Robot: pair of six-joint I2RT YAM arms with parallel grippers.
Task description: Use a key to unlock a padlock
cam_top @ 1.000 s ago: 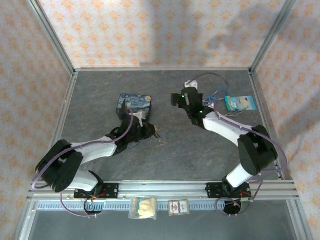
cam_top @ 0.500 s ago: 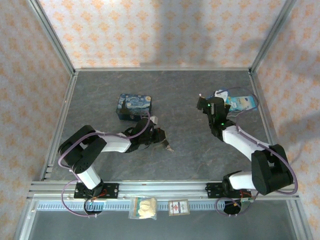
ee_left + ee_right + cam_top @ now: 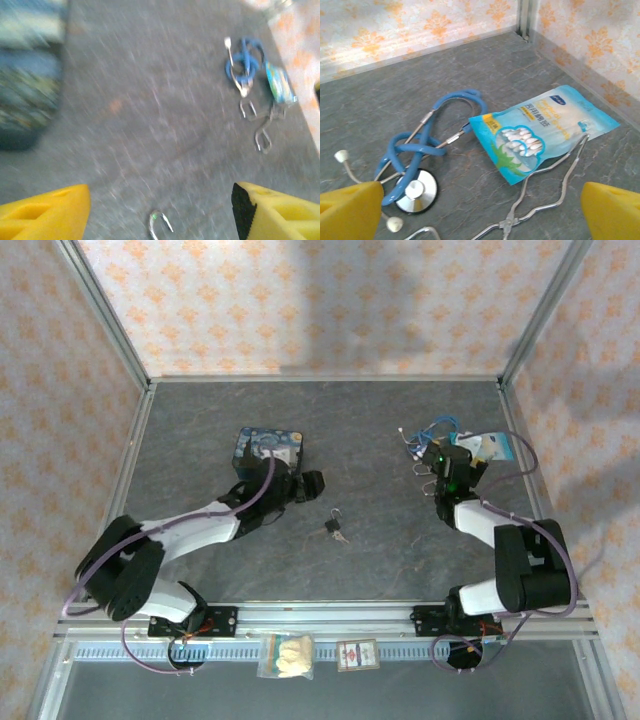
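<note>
The left gripper [image 3: 312, 483] has opened and drawn back, leaving the padlock [image 3: 332, 525] on the bench [image 3: 400, 540]; the right gripper [image 3: 443, 453] retreated rightward.

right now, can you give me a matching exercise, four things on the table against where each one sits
Things:
1 padlock
2 painted tin
3 blue stethoscope
4 blue packet

Places:
a closest to the right wall
b lying free mid-table, between the two arms
c coiled just left of the packet
d on the left half of the table

Pairs: 1-b, 2-d, 3-c, 4-a
</note>
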